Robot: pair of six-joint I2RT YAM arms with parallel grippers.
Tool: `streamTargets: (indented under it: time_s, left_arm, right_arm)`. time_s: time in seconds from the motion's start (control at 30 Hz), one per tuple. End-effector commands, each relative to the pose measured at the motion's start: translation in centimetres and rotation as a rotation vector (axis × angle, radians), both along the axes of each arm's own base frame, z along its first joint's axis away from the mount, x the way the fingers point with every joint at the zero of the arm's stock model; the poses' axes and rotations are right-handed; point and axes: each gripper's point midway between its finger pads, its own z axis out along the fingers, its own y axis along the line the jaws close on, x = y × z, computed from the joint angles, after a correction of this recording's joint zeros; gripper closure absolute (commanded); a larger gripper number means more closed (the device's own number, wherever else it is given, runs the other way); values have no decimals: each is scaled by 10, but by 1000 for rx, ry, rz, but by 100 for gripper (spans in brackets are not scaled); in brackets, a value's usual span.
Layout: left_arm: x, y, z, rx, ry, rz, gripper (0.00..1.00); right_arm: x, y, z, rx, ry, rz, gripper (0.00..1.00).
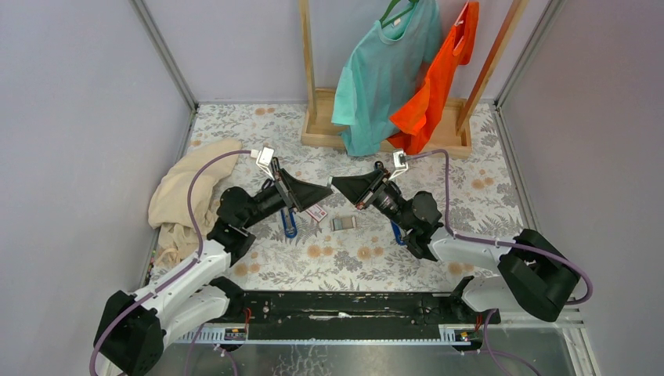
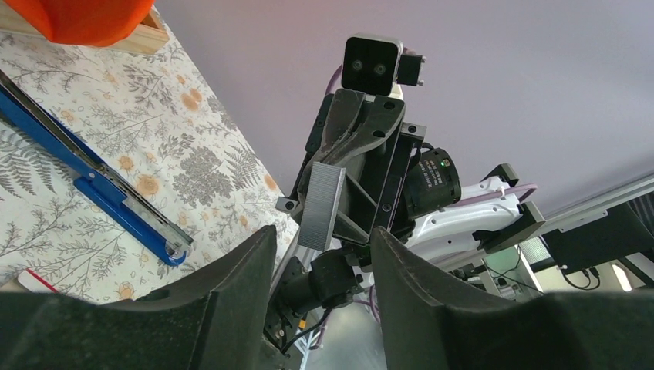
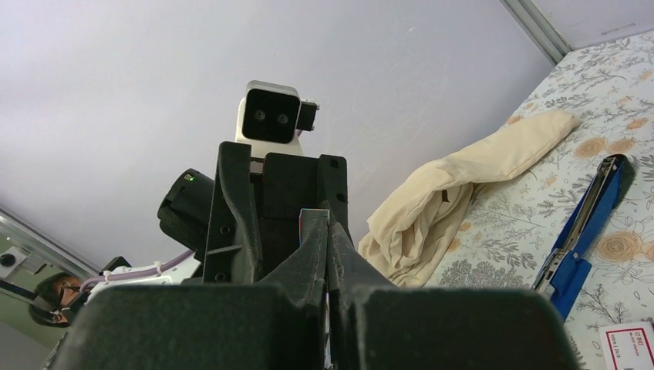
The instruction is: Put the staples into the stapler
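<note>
Above the middle of the desk (image 1: pixel 258 266), the right gripper (image 3: pixel 328 231) is clamped shut on one end of the staples (image 2: pixel 320 204), a grey strip held in the air, while the left gripper (image 2: pixel 324 231) stands half open astride its free end, gripping nothing. A clean handover likely needs the left to close squarely on the flat sides before the right lets go. Beneath, a floral cloth (image 1: pixel 470 196) carries a blue stapler (image 1: pixel 290 225) left of centre; a wooden rack (image 1: pixel 325 125) of shirts (image 1: pixel 384 70) stands far back between lilac walls (image 1: pixel 78 117).
</note>
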Motion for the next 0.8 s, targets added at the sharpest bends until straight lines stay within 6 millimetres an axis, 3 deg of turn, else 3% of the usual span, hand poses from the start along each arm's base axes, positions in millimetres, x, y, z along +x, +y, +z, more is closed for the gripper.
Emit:
streamTargets:
  time_s: [0.0,0.6,0.77]
  left_arm:
    - [-7,-2,15,-44,-65,-23,47]
    - [-6,-3,12,-32,-70,-9,71]
    - [-4,-1,5,22,-63,6,74]
  right_arm:
    - [-11,-1,25,71,-73,35,100]
    - [-15,1,18,77,-70,65,100]
    - [-18,-3,14,22,-89,49,88]
